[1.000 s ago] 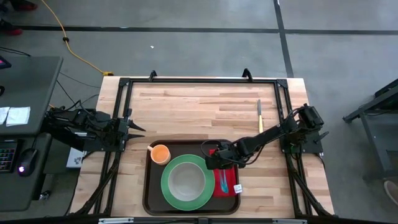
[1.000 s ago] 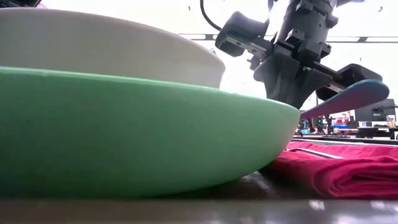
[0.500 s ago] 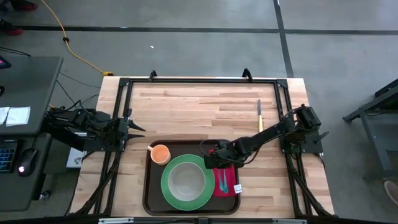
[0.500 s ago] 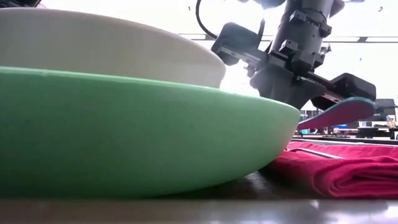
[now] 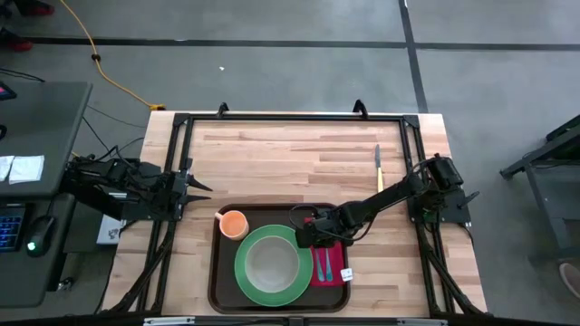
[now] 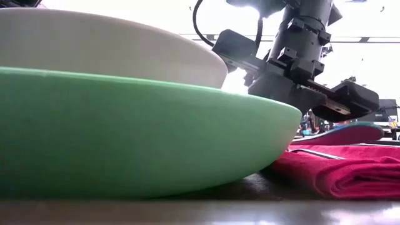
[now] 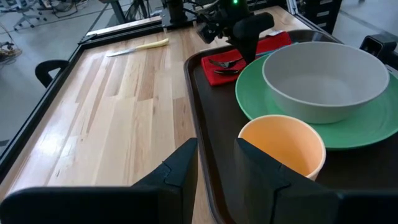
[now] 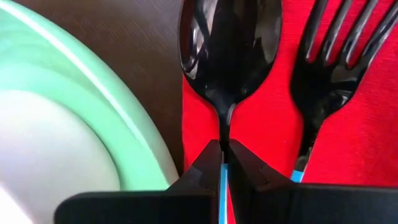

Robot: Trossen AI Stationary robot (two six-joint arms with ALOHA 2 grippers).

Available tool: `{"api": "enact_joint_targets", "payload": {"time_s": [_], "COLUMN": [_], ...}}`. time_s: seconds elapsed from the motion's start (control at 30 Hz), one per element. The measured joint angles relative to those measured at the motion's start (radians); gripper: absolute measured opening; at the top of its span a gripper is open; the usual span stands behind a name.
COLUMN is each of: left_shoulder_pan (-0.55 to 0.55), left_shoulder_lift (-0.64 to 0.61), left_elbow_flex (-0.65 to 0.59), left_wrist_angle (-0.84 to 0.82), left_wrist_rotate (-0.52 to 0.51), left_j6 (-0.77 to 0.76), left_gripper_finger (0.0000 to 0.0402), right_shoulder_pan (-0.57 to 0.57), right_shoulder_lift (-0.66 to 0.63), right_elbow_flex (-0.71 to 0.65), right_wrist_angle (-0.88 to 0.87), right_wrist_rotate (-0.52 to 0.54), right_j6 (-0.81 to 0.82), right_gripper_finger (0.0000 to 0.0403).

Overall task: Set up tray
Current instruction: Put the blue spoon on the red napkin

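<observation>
So the right gripper (image 8: 224, 163) is clamped on the spoon (image 8: 229, 56) handle, and compared to a second ago the spoon has dropped — it was tilted up in the air, now it's down flat on the red napkin (image 5: 332, 264), right beside the fork (image 8: 323, 74). The tray (image 5: 221, 285) sits at the table's near edge, with the green plate (image 5: 246, 276), the bowl (image 7: 326, 78) on it, and the orange cup (image 5: 234, 223) in the corner. I'd guess the spoon is basically placed — letting go comes next. A knife (image 5: 378, 167) lies out on the table, well apart. The left gripper (image 7: 214, 171) waits at the left edge, fingers partly apart, holding nothing.
</observation>
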Motion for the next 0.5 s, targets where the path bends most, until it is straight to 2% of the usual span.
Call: {"api": "enact_joint_targets", "payload": {"time_s": [0.5], "left_shoulder_pan": [0.0], "left_shoulder_lift": [0.0], "left_elbow_flex": [0.0], "left_wrist_angle": [0.0], "left_wrist_rotate": [0.0], "left_j6": [0.0], "left_gripper_finger": [0.0136], "right_shoulder_pan": [0.0], "right_shoulder_lift": [0.001], "right_elbow_flex": [0.0], "right_wrist_angle": [-0.003], "right_wrist_rotate": [0.006], "right_j6": [0.0], "right_gripper_finger": [0.0]}}
